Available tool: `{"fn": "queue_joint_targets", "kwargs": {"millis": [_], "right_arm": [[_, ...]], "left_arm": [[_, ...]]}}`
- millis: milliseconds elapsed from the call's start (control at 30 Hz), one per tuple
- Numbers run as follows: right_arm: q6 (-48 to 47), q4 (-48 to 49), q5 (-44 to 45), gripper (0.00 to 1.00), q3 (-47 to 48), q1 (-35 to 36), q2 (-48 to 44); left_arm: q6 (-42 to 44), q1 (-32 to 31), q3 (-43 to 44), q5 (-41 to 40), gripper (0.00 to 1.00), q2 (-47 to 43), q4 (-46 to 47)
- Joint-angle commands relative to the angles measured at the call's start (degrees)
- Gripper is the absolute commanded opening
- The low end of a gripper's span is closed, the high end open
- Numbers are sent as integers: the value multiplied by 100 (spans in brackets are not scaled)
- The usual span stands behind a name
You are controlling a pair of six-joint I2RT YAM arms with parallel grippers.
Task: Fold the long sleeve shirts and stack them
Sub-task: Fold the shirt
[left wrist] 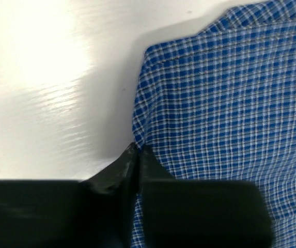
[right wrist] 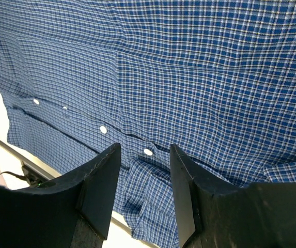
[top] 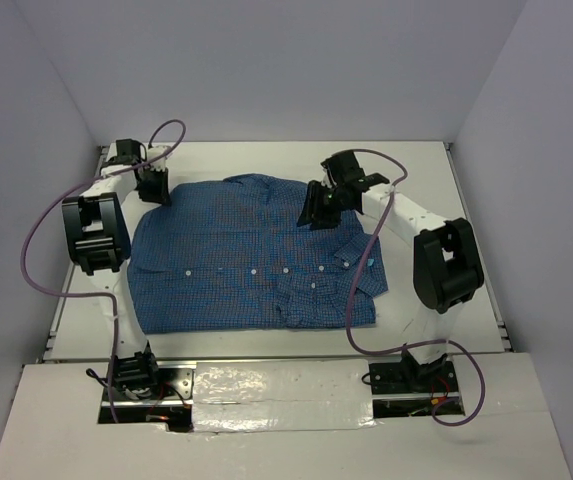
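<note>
Shirt first: the long sleeve shirt (top: 251, 255) lies spread flat in the middle of the white table (top: 426, 170), between your two arms. A row of small white buttons (top: 253, 271) runs left to right across its near half, and a cuffed sleeve is folded in at the near right corner. Your left claw (top: 153, 190) sits at the far left corner of the cloth. In the left wrist view its fingers (left wrist: 158, 173) are drawn almost together, and the checked edge runs straight into the thin slit between them, so it has that edge pinched, with bare table just to the left of the tips. Your right claw (top: 316, 215) hangs over the far right part of the shirt, nearer the middle than the edge. From its own camera you see the two dark fingers standing well apart with nothing between them, only blue check and the button row lying beyond. Its tips are held clear above the fabric. The cloth beneath it looks smooth, with a crease line running across the panel and the table showing at the shirt's far edge.
</note>
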Motion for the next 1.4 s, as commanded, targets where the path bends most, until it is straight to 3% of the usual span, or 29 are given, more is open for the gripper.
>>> {"fn": "queue_joint_targets", "kwargs": {"millis": [0,33,200,333,467,633,833,933,1067,1167,1367], "right_arm": [[-17,205,-9,50,-135,42,-137],[1,222,0,50,-213,50,-207],[45,354,17,50,-521,42,-410],[71,582,88,50,-811,112,-568],[159,925,-9,50,-1110,164,-726],[238,1285,-62,54,-1418,165,-858],[212,1418,-71,56,-1708,173,-1077],[238,1479,-88,57,-1936,138,-1218],[265,1497,-88,57,-2033,112,-1306],[265,1479,-106,57,-2042,112,-1315],[212,1383,-97,57,-1963,112,-1315]], "left_arm": [[-16,-26,-91,0,10,-184,190],[-24,-35,-126,-27,0,-282,260],[580,-280,-564,-421,0,-1265,805],[2070,-850,-1582,-720,0,-2179,1148],[3006,-1281,-2759,-1028,5,-2874,912],[3692,-1835,-3754,-1310,23,-3217,578],[3957,-2635,-3975,-406,47,-3867,-520],[4098,-2742,-3906,156,53,-4316,-1012],[3669,-2698,-3563,535,54,-4677,-1251],[2842,-2575,-3334,221,59,-4599,-917],[3052,-2707,-3606,-721,63,-3650,-469]]}}
